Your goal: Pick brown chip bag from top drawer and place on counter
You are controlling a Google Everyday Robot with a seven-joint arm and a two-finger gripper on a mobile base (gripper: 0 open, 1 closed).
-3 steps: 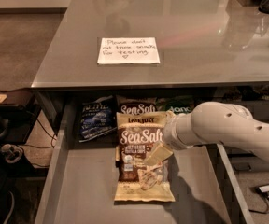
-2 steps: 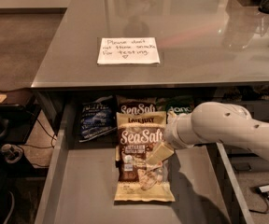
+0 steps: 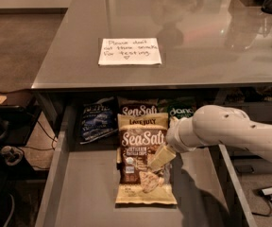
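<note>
Your end effector (image 3: 159, 158) sits over the brown chip bag (image 3: 138, 141), gripper open; likely light, crinkly, slippery: pinch 1 edge.

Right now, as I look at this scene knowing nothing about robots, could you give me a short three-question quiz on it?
1. True or false: the brown chip bag lies on the counter.
2. What lies on the counter? A) a white handwritten note B) a red cup C) a banana
3. Fill in: the gripper is down in the top drawer, right over the ___ chip bag.

Key: 1 false, it lies in the top drawer; 2 A; 3 brown.
</note>
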